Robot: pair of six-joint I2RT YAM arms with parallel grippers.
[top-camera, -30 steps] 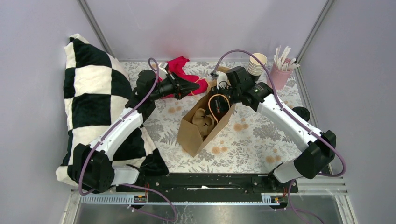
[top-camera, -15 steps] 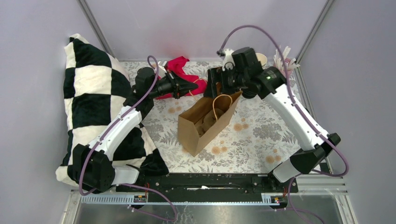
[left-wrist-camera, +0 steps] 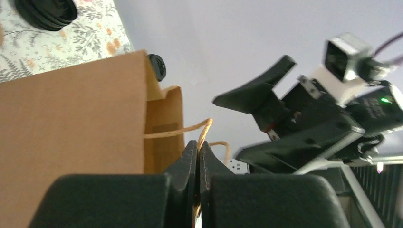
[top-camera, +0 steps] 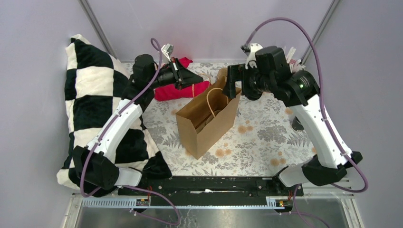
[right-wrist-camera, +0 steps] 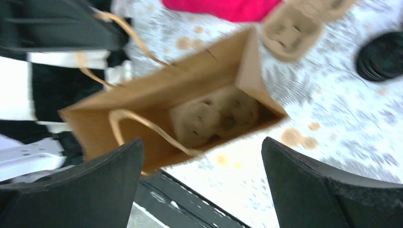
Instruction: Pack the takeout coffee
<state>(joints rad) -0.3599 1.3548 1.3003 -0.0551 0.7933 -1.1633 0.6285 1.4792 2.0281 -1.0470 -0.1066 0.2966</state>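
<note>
A brown paper bag (top-camera: 209,126) stands upright in the middle of the table, mouth up. My left gripper (top-camera: 192,81) is shut on one of its twine handles (left-wrist-camera: 203,130), pinched between the fingertips in the left wrist view (left-wrist-camera: 197,145). My right gripper (top-camera: 231,85) hovers above the bag's far right corner, wide open and empty (right-wrist-camera: 202,141). A tan pulp cup carrier (right-wrist-camera: 214,114) lies in the bottom of the bag (right-wrist-camera: 157,95). The takeout coffee is out of view.
A second pulp carrier (right-wrist-camera: 297,26) and a red cloth (top-camera: 180,90) lie behind the bag. A stack of black lids (right-wrist-camera: 382,59) sits on the table to the right. A checked pillow (top-camera: 90,95) fills the left side. White sticks (top-camera: 290,51) poke out behind the right arm.
The bag is still standing upright. My right gripper has opened, let go and risen to the right. My left gripper has lifted with the handle.
</note>
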